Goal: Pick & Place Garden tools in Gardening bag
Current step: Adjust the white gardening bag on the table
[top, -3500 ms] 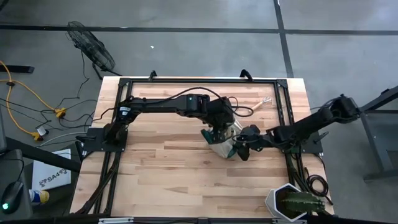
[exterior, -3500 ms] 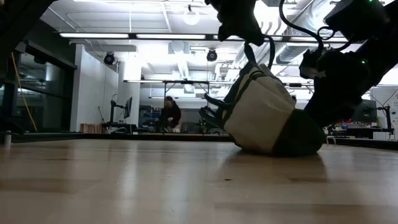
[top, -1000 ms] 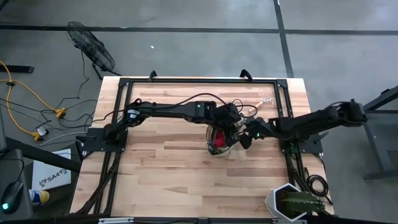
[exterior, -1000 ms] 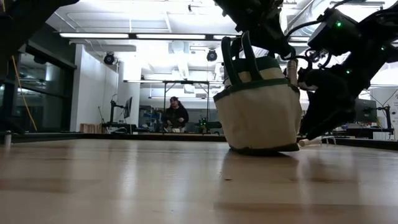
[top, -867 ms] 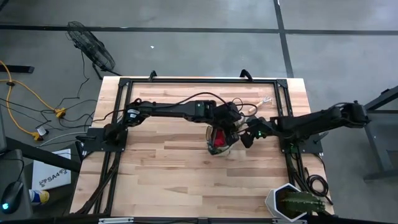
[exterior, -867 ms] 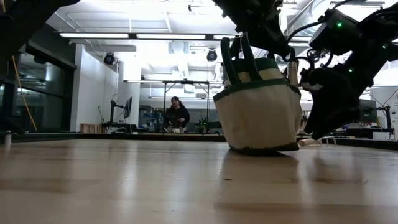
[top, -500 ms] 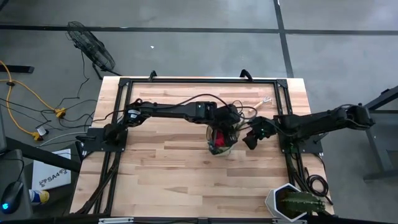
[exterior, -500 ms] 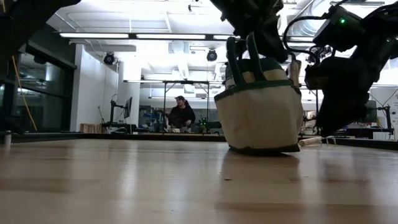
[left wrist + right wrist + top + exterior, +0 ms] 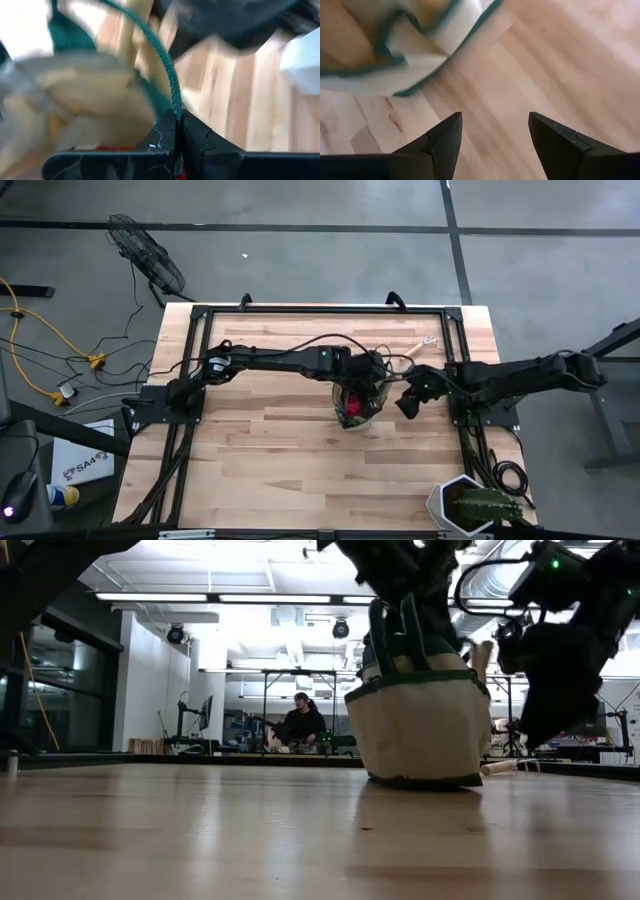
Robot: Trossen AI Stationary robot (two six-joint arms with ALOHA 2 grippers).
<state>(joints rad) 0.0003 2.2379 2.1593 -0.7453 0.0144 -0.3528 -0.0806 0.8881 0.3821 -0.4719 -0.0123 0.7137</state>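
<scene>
Seen from above, the left arm covers much of the gardening bag (image 9: pixel 355 406), so only a red patch shows in its mouth and the tools inside cannot be made out. The left pincer (image 9: pixel 177 131) is closed tight on a dark green loop handle (image 9: pixel 165 60). The right pincer (image 9: pixel 492 131) hangs just right of the bag, its fingers partly open and holding nothing. The pale wooden surface (image 9: pixel 260 450) carries the bag near its middle, upright, and a potted plant (image 9: pixel 470 508) at its near right corner. In the room behind, a person (image 9: pixel 297 722) sits at a bench. The bag is tan canvas with dark green trim.
</scene>
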